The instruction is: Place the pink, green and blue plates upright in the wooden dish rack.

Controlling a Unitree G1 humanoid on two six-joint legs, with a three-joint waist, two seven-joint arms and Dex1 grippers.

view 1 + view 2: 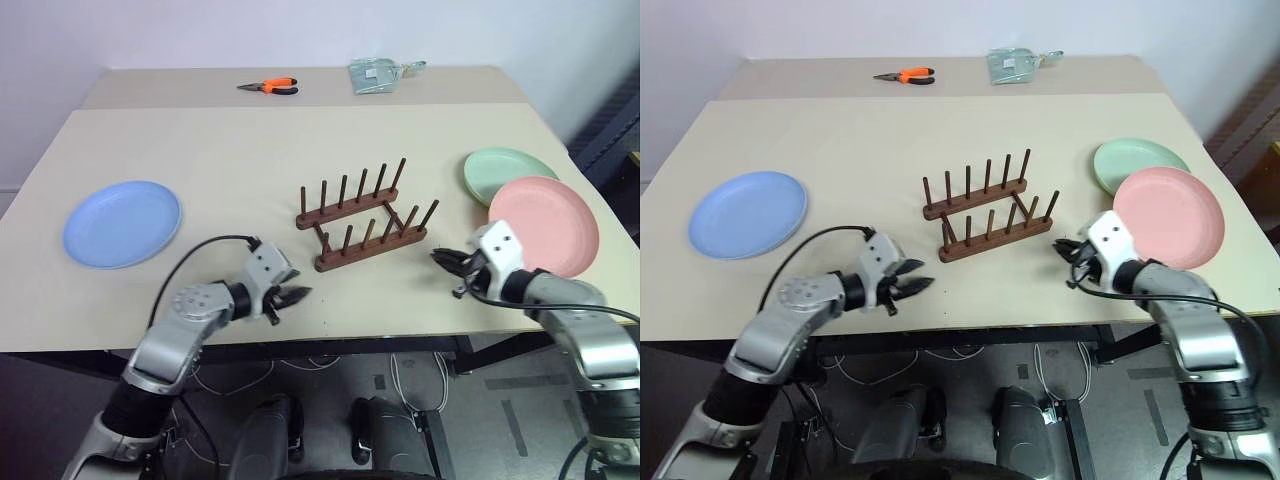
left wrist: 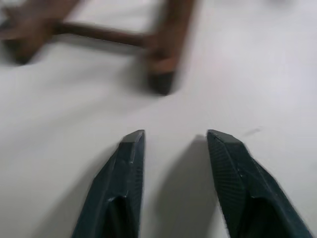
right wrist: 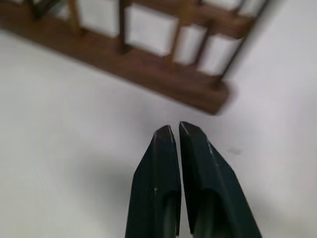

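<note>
Dish rack (image 1: 362,217), beige table (image 1: 250,140), white wall (image 1: 250,30)

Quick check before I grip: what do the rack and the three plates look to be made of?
Wooden dish rack: dark reddish-brown wood, smooth pegs and rails. Pink plate, green plate, blue plate: probably matte plastic or similar, given flat pastel colour without glare; ceramic can't be excluded.

Beige table (image 1: 250,150) with rack (image 1: 362,215), plates, pliers (image 1: 270,87)

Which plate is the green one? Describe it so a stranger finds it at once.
Start at the wooden dish rack mid-table and look toward the table's right edge. The green plate lies flat there, partly covered by the pink plate; it is the farther of those two.
</note>
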